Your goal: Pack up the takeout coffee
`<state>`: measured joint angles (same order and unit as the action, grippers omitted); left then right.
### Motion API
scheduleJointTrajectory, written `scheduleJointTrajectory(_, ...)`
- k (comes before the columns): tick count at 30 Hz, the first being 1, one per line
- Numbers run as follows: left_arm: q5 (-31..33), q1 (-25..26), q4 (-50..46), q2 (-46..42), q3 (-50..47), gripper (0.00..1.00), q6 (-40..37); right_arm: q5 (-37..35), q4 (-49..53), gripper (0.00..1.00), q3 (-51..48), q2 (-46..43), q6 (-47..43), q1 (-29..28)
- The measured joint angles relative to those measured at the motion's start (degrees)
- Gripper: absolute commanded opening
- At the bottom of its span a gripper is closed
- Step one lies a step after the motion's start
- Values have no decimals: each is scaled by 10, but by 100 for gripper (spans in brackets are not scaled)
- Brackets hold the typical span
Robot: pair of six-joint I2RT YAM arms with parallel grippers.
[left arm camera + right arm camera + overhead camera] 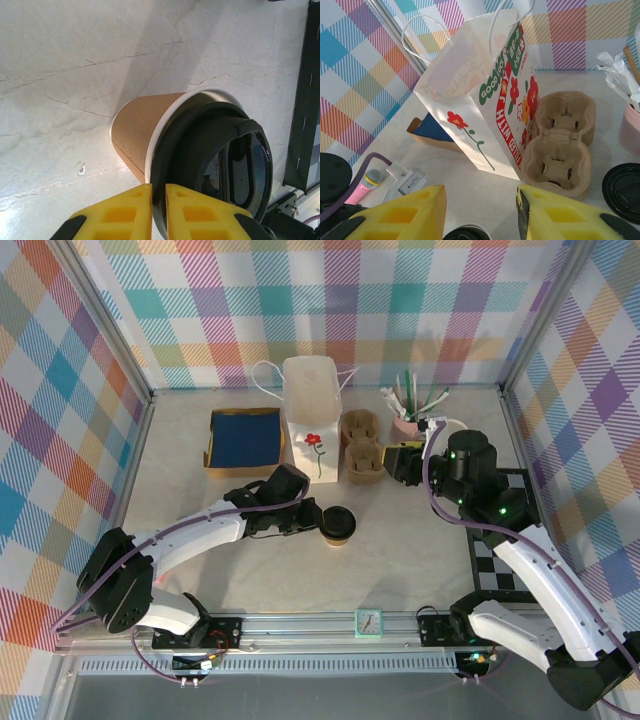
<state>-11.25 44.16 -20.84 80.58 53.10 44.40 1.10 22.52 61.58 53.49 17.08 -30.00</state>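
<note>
L gripper (159,189) sat pinched on the lid rim of the takeout coffee (338,523), mid-table & just near of the paper bag (318,445). W/ so thin a hold, the lift prob. wanted to go slow & level, else the lid pops. Right of the bag, by the cup tray (362,450), R gripper (480,196) hung w/ fingers part open, empty; it could steady the bag.

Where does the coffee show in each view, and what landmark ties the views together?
Top external: coffee, mid-table, at the left end effector tip.
Left wrist: centre frame, lid toward the camera, just past the yellow fingers.
Right wrist: a cropped black rim at the bottom edge may be it; cannot tell.
Landmark: the checkerboard mat, right of the coffee in top external and left wrist.
</note>
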Motion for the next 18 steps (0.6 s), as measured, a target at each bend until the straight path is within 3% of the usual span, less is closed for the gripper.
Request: scheduleJointTrajectory(18, 15, 1, 1, 0, 0, 21, -4, 4, -6, 52, -9, -5, 0, 0)
